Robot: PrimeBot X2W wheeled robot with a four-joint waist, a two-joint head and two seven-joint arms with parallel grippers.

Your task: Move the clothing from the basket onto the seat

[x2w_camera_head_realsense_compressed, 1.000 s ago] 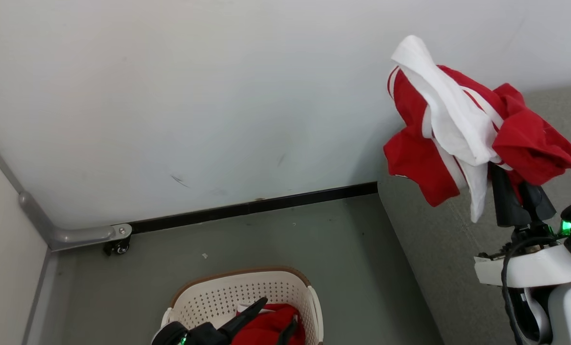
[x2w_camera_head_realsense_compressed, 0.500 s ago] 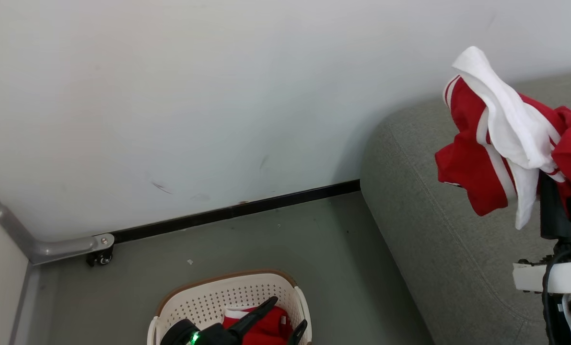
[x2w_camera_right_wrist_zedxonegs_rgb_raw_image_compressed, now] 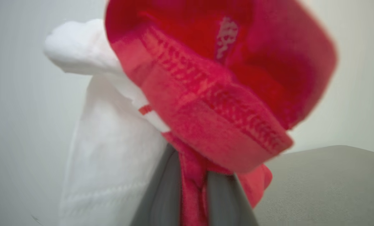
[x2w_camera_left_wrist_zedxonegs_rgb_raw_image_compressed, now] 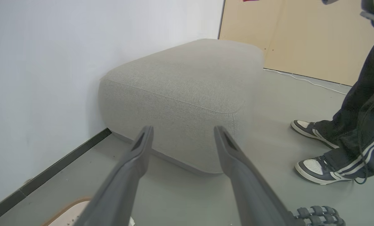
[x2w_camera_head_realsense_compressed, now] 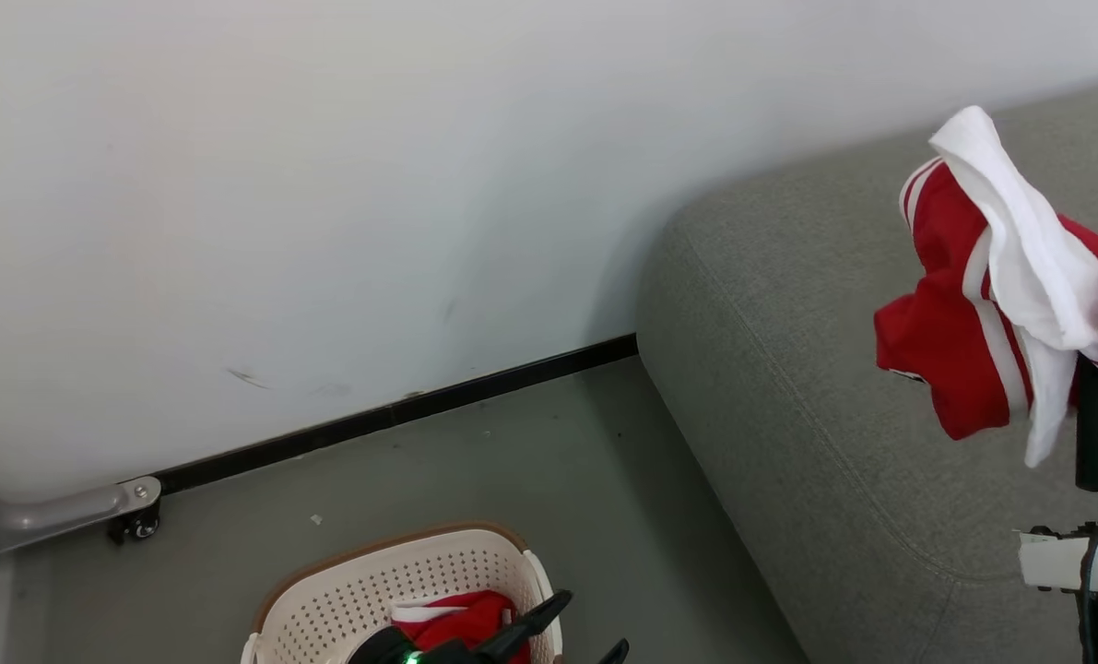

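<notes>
Right gripper (x2w_camera_right_wrist_zedxonegs_rgb_raw_image_compressed: 191, 175) clamped on crumpled red fabric garment (x2w_camera_head_realsense_compressed: 959, 369) (white stripes, white panel draped over top), hanging above grey woven sofa (x2w_camera_head_realsense_compressed: 788, 387). Left gripper (x2w_camera_left_wrist_zedxonegs_rgb_raw_image_compressed: 182, 133) spread wide, empty, by cream perforated plastic basket (x2w_camera_head_realsense_compressed: 355, 590).

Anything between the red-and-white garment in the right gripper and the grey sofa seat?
Nothing visible. The red-and-white fabric garment hangs pinched in the right gripper, apparently above the grey woven-fabric seat, whose visible top is bare. A person's shoes stand on the floor beside it.
</notes>
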